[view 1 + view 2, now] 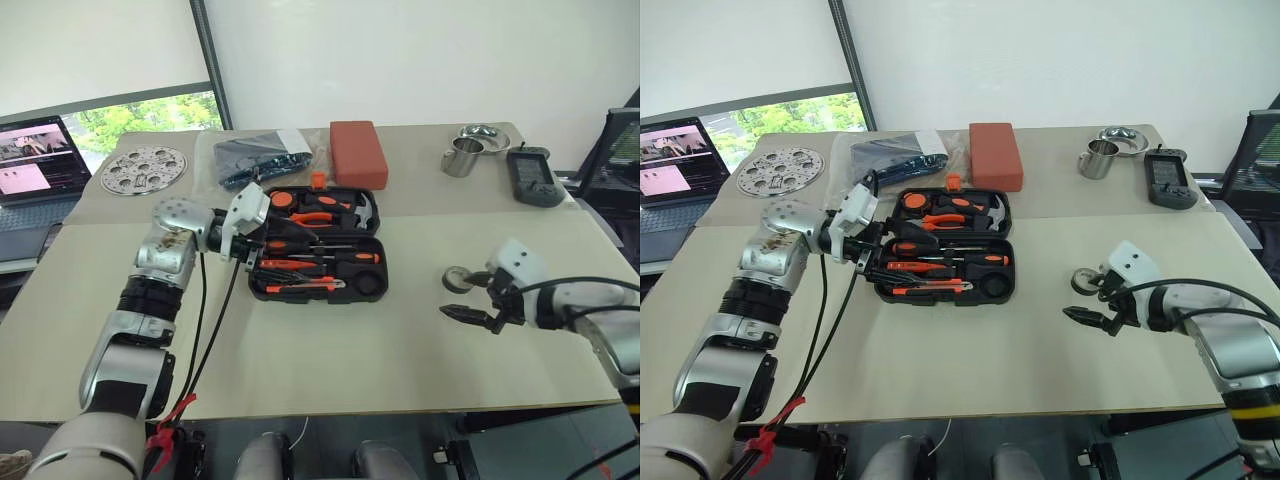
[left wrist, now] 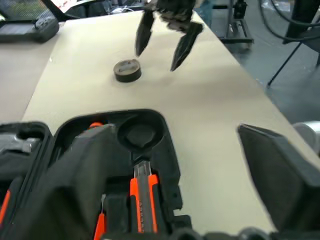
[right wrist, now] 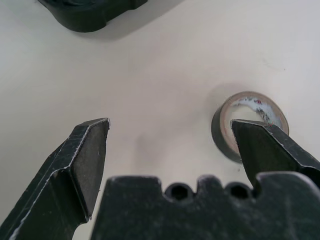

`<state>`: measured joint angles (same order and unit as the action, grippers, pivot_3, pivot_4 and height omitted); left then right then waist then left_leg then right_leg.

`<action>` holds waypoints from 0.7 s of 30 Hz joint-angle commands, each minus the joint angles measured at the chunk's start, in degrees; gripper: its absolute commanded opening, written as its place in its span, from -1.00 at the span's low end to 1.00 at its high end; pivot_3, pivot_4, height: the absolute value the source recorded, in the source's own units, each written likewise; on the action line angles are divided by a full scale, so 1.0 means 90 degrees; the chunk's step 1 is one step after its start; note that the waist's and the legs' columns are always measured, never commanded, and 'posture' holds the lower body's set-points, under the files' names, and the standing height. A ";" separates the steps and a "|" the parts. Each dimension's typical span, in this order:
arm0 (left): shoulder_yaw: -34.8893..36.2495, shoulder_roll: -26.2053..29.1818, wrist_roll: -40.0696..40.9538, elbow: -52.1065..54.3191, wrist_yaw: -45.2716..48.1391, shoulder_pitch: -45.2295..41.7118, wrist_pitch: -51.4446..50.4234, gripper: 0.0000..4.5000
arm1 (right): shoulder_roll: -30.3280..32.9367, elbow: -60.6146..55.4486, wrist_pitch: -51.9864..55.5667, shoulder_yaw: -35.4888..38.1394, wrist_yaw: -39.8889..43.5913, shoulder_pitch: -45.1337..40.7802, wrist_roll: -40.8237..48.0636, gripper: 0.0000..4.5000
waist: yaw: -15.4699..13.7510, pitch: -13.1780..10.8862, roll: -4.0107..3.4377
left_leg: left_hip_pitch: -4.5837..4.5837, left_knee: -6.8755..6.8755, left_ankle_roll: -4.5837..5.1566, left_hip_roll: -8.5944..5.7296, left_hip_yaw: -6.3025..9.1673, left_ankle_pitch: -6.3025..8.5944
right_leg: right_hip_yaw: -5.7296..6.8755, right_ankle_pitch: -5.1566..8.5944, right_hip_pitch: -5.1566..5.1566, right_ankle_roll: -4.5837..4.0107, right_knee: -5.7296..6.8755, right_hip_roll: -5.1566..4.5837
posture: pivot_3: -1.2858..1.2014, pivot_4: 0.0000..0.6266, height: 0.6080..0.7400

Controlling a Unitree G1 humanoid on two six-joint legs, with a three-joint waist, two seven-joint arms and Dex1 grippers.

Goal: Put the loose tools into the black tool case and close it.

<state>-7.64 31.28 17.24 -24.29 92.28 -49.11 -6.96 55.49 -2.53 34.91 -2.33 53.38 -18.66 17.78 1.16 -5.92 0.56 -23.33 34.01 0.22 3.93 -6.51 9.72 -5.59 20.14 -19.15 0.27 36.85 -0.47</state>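
Right now your right end effector (image 1: 470, 313) hangs low over the bench (image 1: 330, 350) with its 2 black fingers spread wide and nothing between them, and the grey roll (image 1: 458, 279) lies flat on the bench just beyond and slightly to the side of it. In the right wrist view one fingertip (image 3: 260, 135) already overlaps the roll's rim (image 3: 222, 125), so the roll sits off centre in the gap. If you close from this line, I judge the fingers will straddle the roll's wall; no need to shift sideways first. The roll is round with its hole facing up, so it has no long axis to line up with.

Your left end effector (image 1: 250, 255) hovers at the near left end of the black tool case (image 1: 315, 245), fingers apart and empty. Watch its trailing cables near the case edge: a drag could shift the case.

The case lies open near the middle of the bench, its long axis running left to right across your view, lid half toward the far side beside the red block (image 1: 357, 153). Screwdrivers (image 1: 330, 258) and the knife (image 1: 300, 286) lie lengthwise in their slots; the round pocket (image 2: 140, 134) at the right end is empty. Any tool sitting proud could stop the lid shutting
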 commanded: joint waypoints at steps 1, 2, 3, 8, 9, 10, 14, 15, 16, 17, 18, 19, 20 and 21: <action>0.0035 0.0257 0.0181 0.0689 0.0015 0.0077 -0.0383 0.95 | 0.0044 0.0564 -0.0197 -0.0292 0.0351 -0.0534 -0.0353 1.00 | -0.0018 0.0000 0.0000 | 0.0000 0.0001 0.0001 0.0000 0.0000 0.0001 | 0.0000 0.0000 0.0000 0.0000 0.0001 -0.0001 | 0.03 -0.52 1.00; 0.0023 0.0321 0.0167 0.0837 0.0000 0.0120 -0.0413 0.95 | 0.0038 0.0767 -0.0250 -0.0404 0.0435 -0.0674 -0.0467 1.00 | -0.0022 0.0000 -0.0001 | -0.0001 0.0001 0.0002 0.0002 0.0000 0.0001 | 0.0000 0.0000 0.0000 0.0000 0.0000 -0.0001 | 0.03 -0.52 1.00; 0.0020 0.0362 0.0148 0.0948 -0.0046 0.0155 -0.0426 0.95 | 0.0025 0.0939 -0.0305 -0.0485 0.0496 -0.0791 -0.0564 1.00 | -0.0025 0.0000 -0.0001 | -0.0001 0.0001 0.0002 0.0003 0.0000 0.0002 | 0.0000 0.0000 -0.0001 0.0000 0.0000 -0.0002 | 0.03 -0.52 1.00; 0.0136 0.0433 0.0270 0.1421 -0.0300 0.0304 -0.0642 1.00 | -0.0142 0.1803 -0.0511 -0.0924 0.0805 -0.1389 -0.1015 0.67 | -0.0053 -0.0002 -0.0003 | -0.0004 0.0004 0.0002 0.0004 0.0000 0.0001 | 0.0000 0.0000 -0.0002 -0.0001 -0.0001 -0.0004 | 0.03 -0.52 1.00; 0.0150 0.0446 0.0259 0.1473 -0.0359 0.0333 -0.0644 1.00 | -0.0201 0.2016 -0.0599 -0.1024 0.0820 -0.1507 -0.1146 0.49 | -0.0049 -0.0003 -0.0003 | -0.0004 0.0006 0.0002 0.0004 0.0000 0.0001 | 0.0000 0.0000 -0.0001 -0.0001 -0.0001 -0.0005 | 0.03 -0.52 1.00; 0.0160 0.0456 0.0246 0.1517 -0.0413 0.0357 -0.0652 1.00 | -0.0273 0.2215 -0.0675 -0.1085 0.0830 -0.1618 -0.1235 0.34 | -0.0048 -0.0003 -0.0003 | -0.0004 0.0007 0.0002 0.0003 0.0000 0.0001 | 0.0000 0.0000 -0.0001 -0.0001 0.0000 -0.0005 | 0.03 -0.52 1.00; 0.0209 0.0505 0.0284 0.1688 -0.0582 0.0493 -0.0718 1.00 | -0.0527 0.2843 -0.0907 -0.1199 0.0997 -0.1996 -0.1449 -0.26 | -0.0037 -0.0006 -0.0008 | 0.0000 0.0007 0.0002 0.0004 -0.0002 0.0001 | -0.0001 0.0000 -0.0001 -0.0001 0.0002 -0.0004 | 0.03 -0.52 1.00; 0.0219 0.0527 0.0287 0.1726 -0.0612 0.0533 -0.0717 1.00 | -0.0537 0.2910 -0.0921 -0.1223 0.1073 -0.2044 -0.1501 -0.38 | -0.0038 -0.0009 -0.0011 | 0.0000 0.0006 0.0002 0.0004 -0.0003 0.0001 | -0.0003 0.0000 -0.0002 -0.0001 0.0002 -0.0004 | 0.03 -0.52 1.00; 0.0229 0.0549 0.0287 0.1753 -0.0634 0.0568 -0.0711 1.00 | -0.0541 0.2956 -0.0933 -0.1237 0.1120 -0.2075 -0.1548 -0.53 | -0.0040 -0.0011 -0.0012 | 0.0000 0.0007 0.0002 0.0004 -0.0004 0.0001 | -0.0003 0.0000 -0.0002 -0.0001 0.0003 -0.0004 | 0.03 -0.52 1.00; 0.0234 0.0569 0.0289 0.1769 -0.0651 0.0593 -0.0707 1.00 | -0.0539 0.2982 -0.0927 -0.1247 0.1167 -0.2092 -0.1587 -0.69 | -0.0039 -0.0011 -0.0013 | 0.0000 0.0007 0.0002 0.0005 -0.0004 0.0001 | -0.0003 0.0000 -0.0002 -0.0001 0.0003 -0.0005 | 0.03 -0.52 1.00; 0.0236 0.0584 0.0293 0.1773 -0.0673 0.0608 -0.0700 1.00 | -0.0528 0.3011 -0.0939 -0.1268 0.1235 -0.2112 -0.1630 -0.83 | -0.0039 -0.0011 -0.0013 | 0.0000 0.0007 0.0001 0.0005 -0.0004 0.0001 | -0.0003 0.0000 -0.0002 -0.0001 0.0003 -0.0005 | 0.03 -0.52 1.00; 0.0244 0.0587 0.0294 0.1773 -0.0716 0.0619 -0.0688 1.00 | -0.0528 0.3031 -0.0982 -0.1255 0.1274 -0.2137 -0.1664 -0.97 | -0.0041 -0.0011 -0.0013 | 0.0000 0.0007 0.0001 0.0005 -0.0004 0.0001 | -0.0003 0.0000 -0.0002 -0.0001 0.0004 -0.0005 | 0.03 -0.52 1.00; 0.0250 0.0587 0.0295 0.1776 -0.0751 0.0630 -0.0682 1.00 | -0.0538 0.3042 -0.0991 -0.1228 0.1297 -0.2169 -0.1685 -0.97 | -0.0041 -0.0011 -0.0013 | 0.0000 0.0008 0.0001 0.0005 -0.0004 0.0000 | -0.0003 0.0000 -0.0001 -0.0001 0.0004 -0.0005 | 0.03 -0.52 1.00; 0.0251 0.0586 0.0289 0.1778 -0.0781 0.0641 -0.0671 1.00 | -0.0520 0.3014 -0.1003 -0.1204 0.1340 -0.2203 -0.1703 -0.97 | -0.0041 -0.0011 -0.0013 | 0.0001 0.0008 0.0001 0.0005 -0.0005 0.0000 | -0.0003 0.0000 -0.0001 -0.0001 0.0004 -0.0005 | 0.03 -0.52 1.00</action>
<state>-7.17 35.91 18.43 -9.80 86.06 -43.00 -13.11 50.18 25.32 27.22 -13.95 64.45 -37.11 2.96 0.79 -6.02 0.44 -23.32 34.08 0.23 3.97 -6.55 9.72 -5.62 20.14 -19.16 0.26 36.88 -0.51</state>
